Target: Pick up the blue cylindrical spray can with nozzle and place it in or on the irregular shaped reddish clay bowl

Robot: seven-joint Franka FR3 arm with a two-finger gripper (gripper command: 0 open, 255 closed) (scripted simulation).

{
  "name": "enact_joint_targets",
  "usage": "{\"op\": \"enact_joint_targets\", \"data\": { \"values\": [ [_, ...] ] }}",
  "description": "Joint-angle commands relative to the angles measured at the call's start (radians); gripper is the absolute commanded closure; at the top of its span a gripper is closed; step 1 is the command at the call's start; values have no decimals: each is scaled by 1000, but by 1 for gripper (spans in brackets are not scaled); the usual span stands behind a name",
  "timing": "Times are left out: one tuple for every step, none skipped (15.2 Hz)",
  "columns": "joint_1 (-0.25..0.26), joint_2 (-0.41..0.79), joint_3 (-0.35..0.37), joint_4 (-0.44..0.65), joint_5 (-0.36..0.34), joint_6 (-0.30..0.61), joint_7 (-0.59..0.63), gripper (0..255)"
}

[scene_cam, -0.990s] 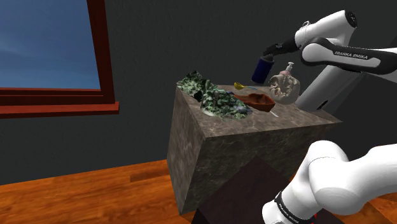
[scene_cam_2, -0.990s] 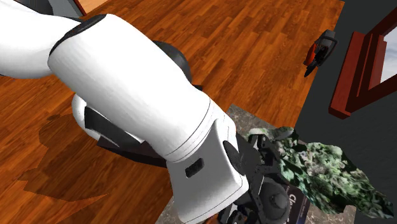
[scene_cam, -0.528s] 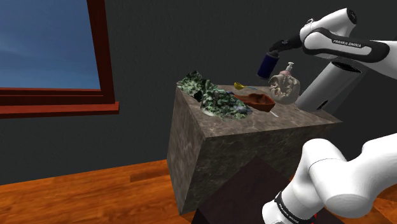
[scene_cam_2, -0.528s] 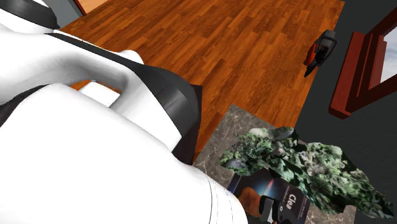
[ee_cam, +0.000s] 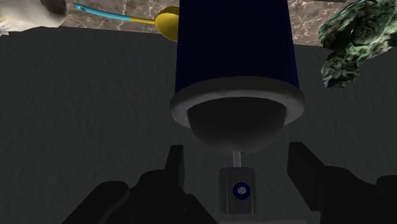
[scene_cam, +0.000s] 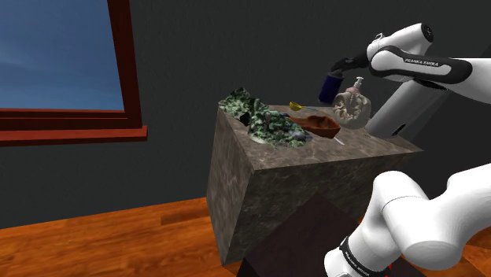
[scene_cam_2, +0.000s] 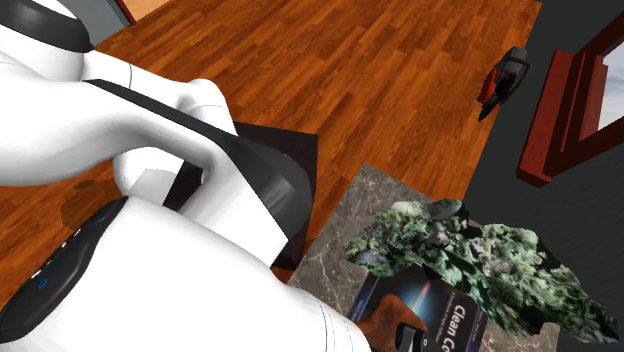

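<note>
The black gripper [ee_cam: 236,156] clamps the top end of the dark blue spray can [ee_cam: 234,44], one finger [ee_cam: 175,167] on each side of its domed shoulder, with the small nozzle [ee_cam: 239,189] pointing back toward the wrist. The can hangs tilted in the air at the far edge of the marble-patterned block [scene_cam: 267,181]. It is near a yellow spoon with a blue handle [ee_cam: 167,22] and just beside a pale pump dispenser [scene_cam: 352,108]. The reddish, irregular bowl [scene_cam: 319,123] lies on the block in front of the dispenser, next to a mottled green rock-like lump [scene_cam: 260,118].

The can looks rigid, light and smooth-walled, so it is likely to swivel or slip in a grip this close to the dome. The straight cylinder wall would be the surer place to hold it. Once it is set in the shallow bowl it may roll.
</note>
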Motion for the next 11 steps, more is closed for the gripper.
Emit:
{"op": "enact_joint_targets", "data": {
  "values": [
    [0, 0, -13, -20, -6, 25, 0, 255],
    [0, 1, -20, -31, -10, 38, 1, 255],
    [0, 2, -27, -41, -13, 50, 1, 255],
    [1, 2, -35, -52, -16, 63, 2, 255],
    [1, 4, -42, -62, -20, 76, 2, 255],
    [2, 5, -50, -72, -23, 89, 2, 255],
    [3, 6, -58, -82, -26, 102, 3, 255],
    [4, 8, -67, -91, -29, 115, 3, 255],
    [6, 10, -75, -101, -32, 128, 3, 255],
    [8, 11, -84, -110, -35, 141, 3, 255],
    [10, 14, -94, -119, -38, 154, 3, 255]
  ]
}}
